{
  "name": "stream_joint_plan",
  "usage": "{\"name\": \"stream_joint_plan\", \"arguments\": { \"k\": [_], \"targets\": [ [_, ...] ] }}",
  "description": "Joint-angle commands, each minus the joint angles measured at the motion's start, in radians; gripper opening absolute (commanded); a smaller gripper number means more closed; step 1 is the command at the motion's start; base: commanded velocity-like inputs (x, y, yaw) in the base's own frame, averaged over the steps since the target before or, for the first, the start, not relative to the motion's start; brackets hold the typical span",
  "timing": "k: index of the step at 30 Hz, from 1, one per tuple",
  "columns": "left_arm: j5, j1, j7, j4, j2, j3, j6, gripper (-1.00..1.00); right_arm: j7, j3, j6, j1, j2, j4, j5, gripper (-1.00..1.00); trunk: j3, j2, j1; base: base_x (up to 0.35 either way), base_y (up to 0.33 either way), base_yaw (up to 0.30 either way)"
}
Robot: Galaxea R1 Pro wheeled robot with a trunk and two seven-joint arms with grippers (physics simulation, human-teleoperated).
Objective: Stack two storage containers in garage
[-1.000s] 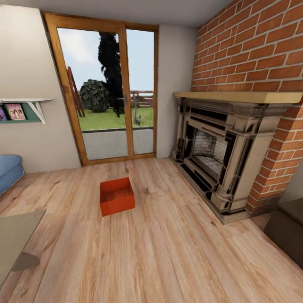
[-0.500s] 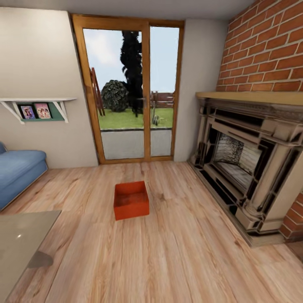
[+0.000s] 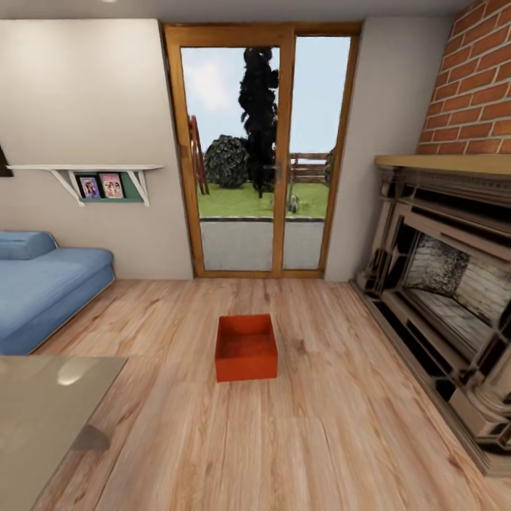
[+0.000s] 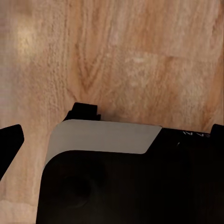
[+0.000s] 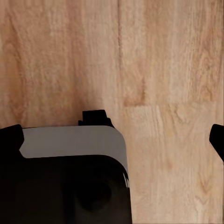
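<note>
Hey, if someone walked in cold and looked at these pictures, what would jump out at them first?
Probably the orange-red storage container, sitting alone on the light wood-plank floor in the middle of the room. Behind it, the wood-framed glass doors open onto a green garden with a tall dark tree. The brick fireplace fills the right side, and a blue sofa sits at the left.

The right end effector (image 5: pixel 112 135) hangs over light wood-plank flooring (image 5: pixel 163 60) (dark fingertips (image 5: pixel 10 137) spread wide) above a black-and-grey robot body (image 5: pixel 65 177).
</note>
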Motion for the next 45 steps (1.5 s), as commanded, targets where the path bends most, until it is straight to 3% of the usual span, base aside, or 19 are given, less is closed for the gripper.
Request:
{"name": "stream_joint_plan", "arguments": {
  "k": [1,45],
  "targets": [
    [0.006,-0.001,0.001,0.001,-0.001,0.005,-0.003,1.0,0.0,0.008,-0.005,-0.001,0.001,0.003,-0.009,1.0,-0.001,0.0,0.001,0.325,0.0,0.269],
    [0.006,-0.001,0.001,0.001,0.0,0.005,-0.005,1.0,0.0,0.008,-0.005,-0.001,0.0,0.003,-0.009,1.0,-0.001,0.0,0.001,0.324,0.0,0.019]
  ]
}}
